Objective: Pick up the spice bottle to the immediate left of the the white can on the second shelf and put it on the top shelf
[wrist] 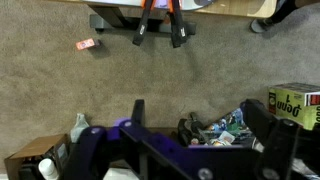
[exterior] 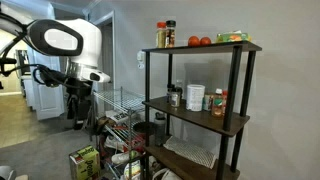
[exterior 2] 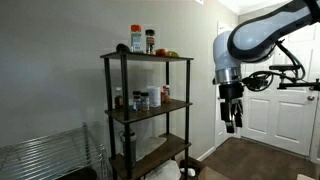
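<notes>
The black metal-framed rack shows in both exterior views. On its second shelf (exterior: 200,114) the small dark spice bottle (exterior: 175,98) stands just left of the white can (exterior: 195,97). A red-capped bottle (exterior: 218,103) stands right of the can. The top shelf (exterior: 215,47) (exterior 2: 175,57) holds two spice jars (exterior: 165,35), tomatoes (exterior: 200,41) and a green item. My gripper (exterior: 78,122) (exterior 2: 232,122) hangs pointing down, well away from the rack. In the wrist view its fingers (wrist: 198,120) are spread apart with nothing between them.
A silver wire rack (exterior: 120,105) stands between the arm and the black rack. Boxes and clutter (exterior: 90,160) lie on the carpet below, also in the wrist view (wrist: 225,130). A green box (wrist: 295,105) lies at the right. White doors (exterior 2: 285,90) are behind the arm.
</notes>
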